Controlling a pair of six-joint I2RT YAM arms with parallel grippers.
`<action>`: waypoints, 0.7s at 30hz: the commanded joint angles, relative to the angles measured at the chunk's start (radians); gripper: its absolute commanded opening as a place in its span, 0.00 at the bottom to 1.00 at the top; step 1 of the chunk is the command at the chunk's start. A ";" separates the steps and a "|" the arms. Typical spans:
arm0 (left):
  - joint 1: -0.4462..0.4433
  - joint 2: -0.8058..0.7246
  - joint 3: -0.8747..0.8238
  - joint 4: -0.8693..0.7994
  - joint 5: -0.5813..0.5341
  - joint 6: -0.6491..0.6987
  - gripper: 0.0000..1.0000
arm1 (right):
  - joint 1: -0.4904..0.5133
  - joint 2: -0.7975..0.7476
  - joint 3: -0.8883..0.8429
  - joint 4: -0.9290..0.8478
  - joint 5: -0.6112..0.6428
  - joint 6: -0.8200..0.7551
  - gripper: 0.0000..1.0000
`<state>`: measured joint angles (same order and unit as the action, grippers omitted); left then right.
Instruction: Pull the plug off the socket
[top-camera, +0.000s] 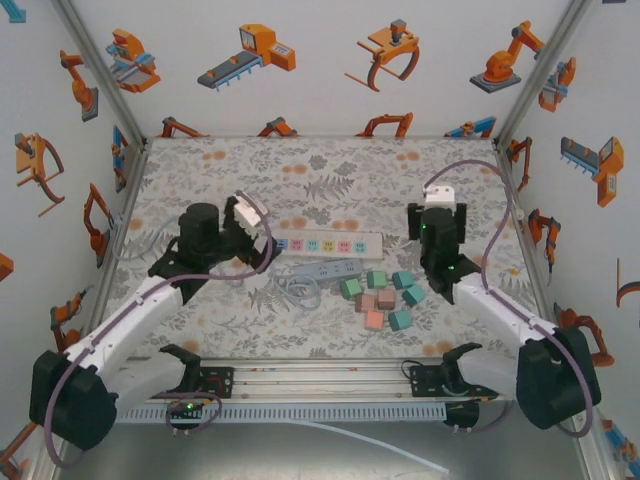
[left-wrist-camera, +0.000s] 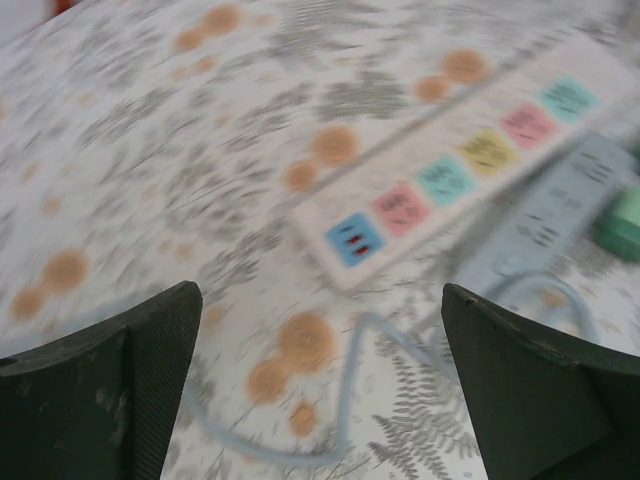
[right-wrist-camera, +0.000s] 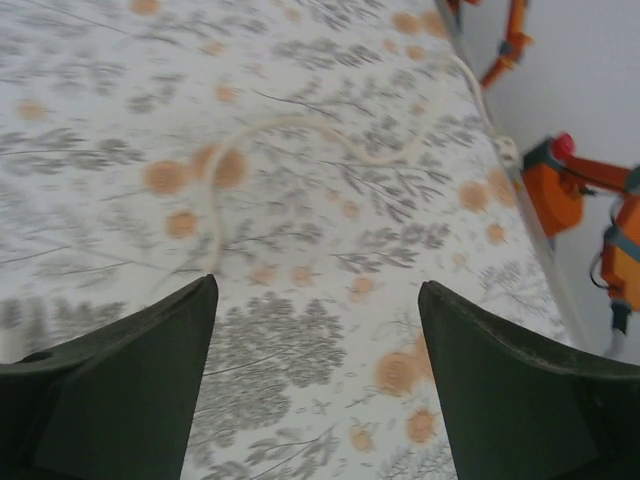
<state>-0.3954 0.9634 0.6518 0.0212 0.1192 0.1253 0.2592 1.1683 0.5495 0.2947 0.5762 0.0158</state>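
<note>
The right gripper (right-wrist-camera: 316, 330) is held over the surface (right-wrist-camera: 90, 90), fingers apart, nothing between them. A white cord (right-wrist-camera: 300, 122) is seen curling just ahead of it, but the plug itself cannot be made out. The left gripper (left-wrist-camera: 320, 340) is likewise spread and empty. Ahead of it, to the right, the white power strip (left-wrist-camera: 450, 175) is seen with no plug in its coloured sockets (a grey strip (left-wrist-camera: 560, 205) lies just beside). The unplugging is judged done, so only a clean withdrawal is called for.

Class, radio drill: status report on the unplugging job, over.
Left gripper open, empty, facing white power strip. Right gripper open, empty. Strip's sockets look free. Grey strip, blocks close beside.
</note>
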 joint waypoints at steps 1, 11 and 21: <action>0.113 -0.047 -0.036 -0.035 -0.332 -0.315 0.97 | -0.115 0.061 -0.030 0.040 -0.021 0.074 0.78; 0.267 -0.014 -0.254 0.154 -0.713 -0.425 0.97 | -0.233 0.325 0.020 0.197 -0.212 0.105 0.85; 0.331 0.214 -0.340 0.543 -0.546 -0.274 0.97 | -0.263 0.333 -0.119 0.458 -0.378 0.070 0.99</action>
<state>-0.0776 1.1324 0.3096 0.3737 -0.5060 -0.2092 0.0185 1.5177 0.4793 0.6117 0.2588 0.0822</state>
